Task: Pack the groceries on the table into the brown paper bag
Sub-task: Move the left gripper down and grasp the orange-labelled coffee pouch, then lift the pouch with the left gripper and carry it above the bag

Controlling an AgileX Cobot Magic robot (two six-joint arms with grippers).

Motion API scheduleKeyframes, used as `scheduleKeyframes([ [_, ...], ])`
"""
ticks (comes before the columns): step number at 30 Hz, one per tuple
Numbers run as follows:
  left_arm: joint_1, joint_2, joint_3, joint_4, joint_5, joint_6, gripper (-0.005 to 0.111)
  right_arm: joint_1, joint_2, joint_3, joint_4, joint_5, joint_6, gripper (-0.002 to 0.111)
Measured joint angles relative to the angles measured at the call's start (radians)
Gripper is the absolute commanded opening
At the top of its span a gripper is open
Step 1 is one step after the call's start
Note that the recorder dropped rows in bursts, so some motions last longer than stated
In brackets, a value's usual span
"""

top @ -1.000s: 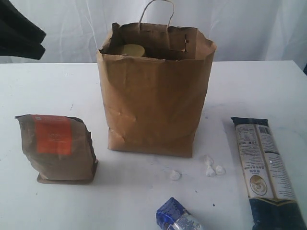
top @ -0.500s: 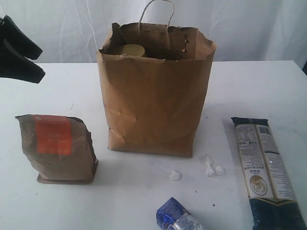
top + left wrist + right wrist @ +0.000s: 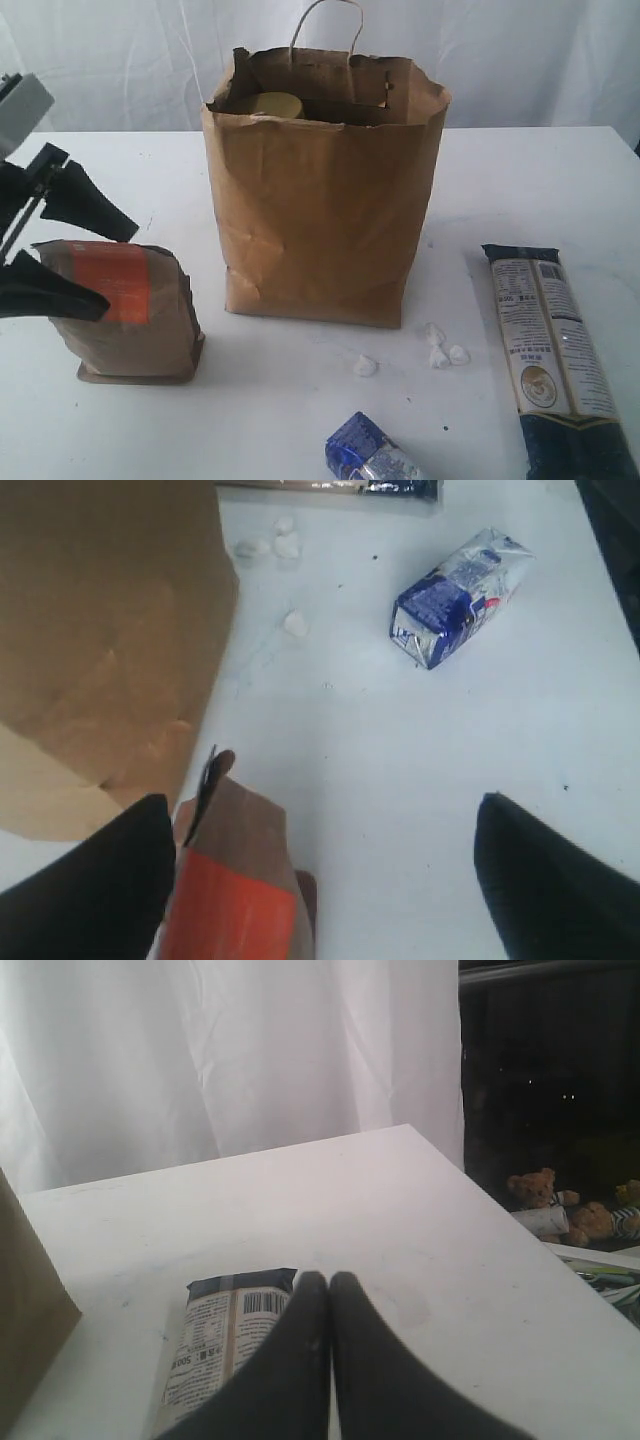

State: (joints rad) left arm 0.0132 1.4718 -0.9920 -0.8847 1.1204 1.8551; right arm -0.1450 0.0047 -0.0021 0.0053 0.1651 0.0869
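The left gripper (image 3: 122,266) has dropped from the upper left edge down to the brown pouch with orange label (image 3: 130,320). Its jaws are spread wide on either side of the pouch's top, which sits close to one finger (image 3: 100,880); nothing is gripped. The pouch hasn't moved and stands on the white table (image 3: 520,180), left of the brown paper bag (image 3: 320,200). The yellow-lidded jar (image 3: 272,104) shows inside the bag. The right gripper (image 3: 320,1290) is pinched closed and empty above the long navy packet (image 3: 225,1335).

Black tapered left gripper (image 3: 120,268), grey wrist (image 3: 22,103)
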Motion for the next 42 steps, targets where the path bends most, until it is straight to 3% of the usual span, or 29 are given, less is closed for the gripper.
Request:
scheduleKeyframes([
  [3,-0.002,0.0,0.066,-0.081,-0.067,0.103,0.082,0.0,0.0,0.0,0.0,0.0,0.0,0.0],
  [8,-0.002,0.0,0.125,-0.202,-0.236,0.103,0.082,0.0,0.0,0.0,0.0,0.0,0.0,0.0],
  [12,-0.002,0.005,0.13,-0.222,-0.272,0.103,0.082,0.0,0.0,0.0,0.0,0.0,0.0,0.0],
  [32,-0.002,0.16,0.13,-0.192,-0.233,0.103,0.082,0.0,0.0,0.0,0.002,0.0,0.0,0.0],
  [35,-0.002,0.166,0.13,-0.186,-0.248,0.103,0.076,0.0,0.0,0.0,0.002,0.0,0.0,0.0],
  [42,-0.002,0.166,0.154,-0.18,-0.299,0.103,0.049,0.0,0.0,0.0,0.002,0.0,0.0,0.0],
])
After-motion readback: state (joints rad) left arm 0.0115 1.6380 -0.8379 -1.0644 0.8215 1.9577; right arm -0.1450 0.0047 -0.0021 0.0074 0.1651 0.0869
